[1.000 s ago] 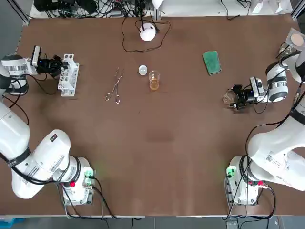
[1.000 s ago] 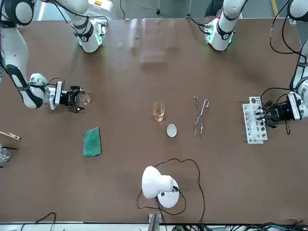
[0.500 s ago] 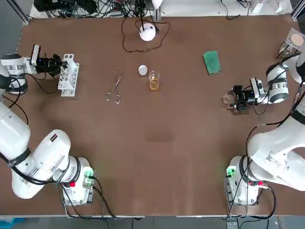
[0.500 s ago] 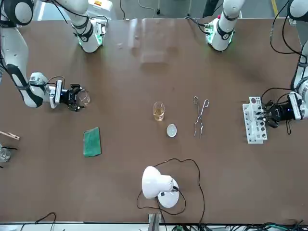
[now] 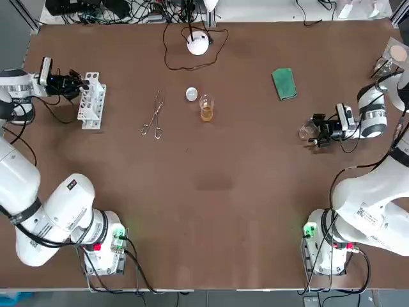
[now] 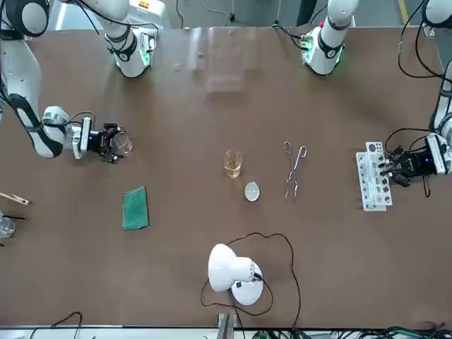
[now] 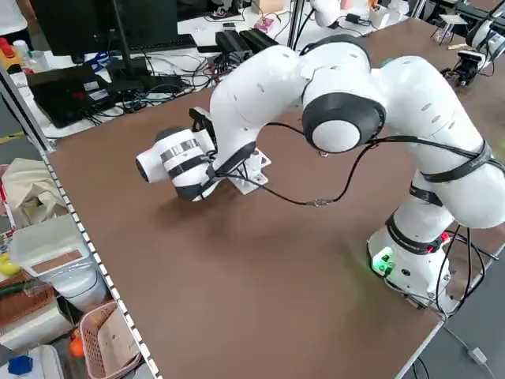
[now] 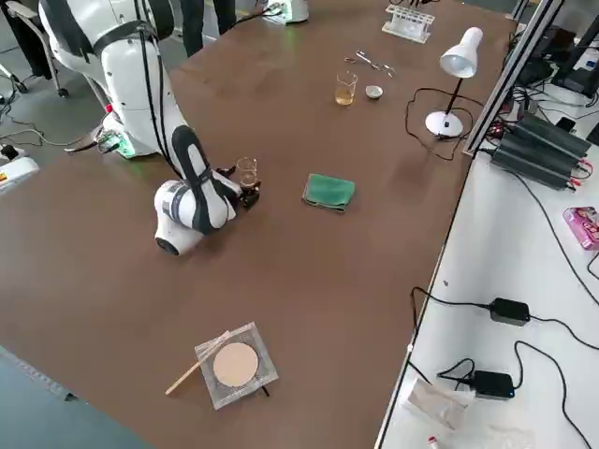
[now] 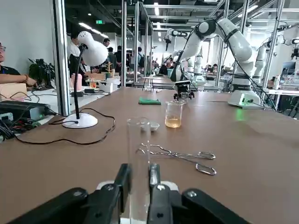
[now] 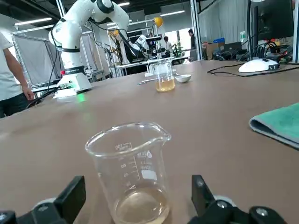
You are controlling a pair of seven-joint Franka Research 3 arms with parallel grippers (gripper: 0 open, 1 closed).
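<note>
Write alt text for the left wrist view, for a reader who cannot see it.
The left gripper grips an upright glass test tube between its fingers. Beyond it on the brown table are metal tongs, a beaker of amber liquid, a small white dish and a white desk lamp.

The left gripper (image 5: 77,83) is at the far end of the white test-tube rack (image 5: 91,100) by the counter (image 5: 217,192)'s left edge. The right gripper (image 5: 314,132) is well apart, open around a small beaker (image 5: 307,131). Between them lie tongs (image 5: 153,115), a small dish (image 5: 191,94) and an amber-filled beaker (image 5: 206,109) — green cloth (image 5: 284,84) and lamp (image 5: 198,43) farther back.
</note>
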